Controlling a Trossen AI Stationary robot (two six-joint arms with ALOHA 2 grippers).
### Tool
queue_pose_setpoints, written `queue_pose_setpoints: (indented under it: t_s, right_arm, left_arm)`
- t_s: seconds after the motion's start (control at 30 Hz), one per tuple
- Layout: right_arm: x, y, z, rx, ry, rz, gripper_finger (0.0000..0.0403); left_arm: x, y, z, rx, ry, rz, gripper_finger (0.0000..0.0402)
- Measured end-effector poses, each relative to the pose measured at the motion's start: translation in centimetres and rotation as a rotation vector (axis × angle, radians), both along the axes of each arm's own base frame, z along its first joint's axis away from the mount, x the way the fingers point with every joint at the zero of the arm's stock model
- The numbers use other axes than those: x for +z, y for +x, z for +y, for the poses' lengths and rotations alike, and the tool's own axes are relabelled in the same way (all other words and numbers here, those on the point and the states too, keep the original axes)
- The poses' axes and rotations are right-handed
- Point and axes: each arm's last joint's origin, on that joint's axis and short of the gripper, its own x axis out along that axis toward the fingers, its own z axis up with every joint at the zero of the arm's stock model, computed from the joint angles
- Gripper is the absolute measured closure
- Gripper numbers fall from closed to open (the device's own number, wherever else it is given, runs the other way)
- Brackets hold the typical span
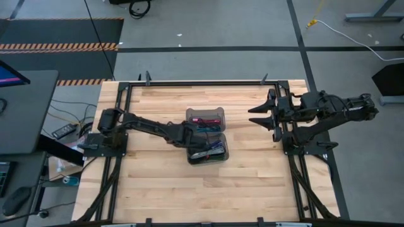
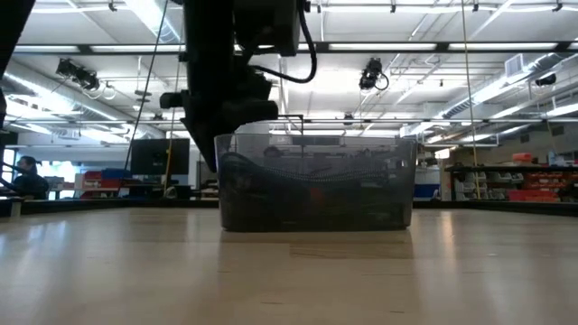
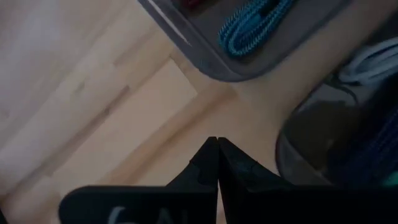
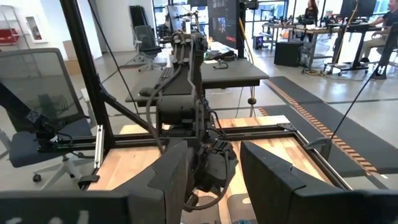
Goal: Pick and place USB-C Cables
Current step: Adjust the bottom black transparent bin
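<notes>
The left hand (image 3: 217, 163), fingers pressed together and holding nothing, sits so near the two bins (image 1: 205, 117) that it could bump them along the tabletop (image 1: 252, 176).

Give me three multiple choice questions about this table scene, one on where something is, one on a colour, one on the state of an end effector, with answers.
1. Where is the left end effector?
A. at the left side of the two translucent grey rectangular bins
B. parked at the table's right edge
C. off the table

2. What colour is the braided cable in the bin in the left wrist view?
A. yellow
B. teal
C. orange

3. How are the right end effector's fingers?
A. shut on a cable
B. open, holding nothing
C. shut, holding nothing

Answers: 1 A, the high view shows it beside the bins. 2 B, the left wrist view shows teal braid. 3 B, the right wrist view shows a bare gap between its fingers.
</notes>
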Motion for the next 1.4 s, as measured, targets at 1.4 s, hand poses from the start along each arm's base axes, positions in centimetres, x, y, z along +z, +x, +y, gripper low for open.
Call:
queue_pose_setpoints:
  t_s: [1.4]
  right_arm:
    - [-5.7,-1.2,-0.2,-0.142,0.393,0.609,0.0247]
  left_arm:
    - [0.2,0.5,-4.2,0.055,-0.172,-0.168,0.0397]
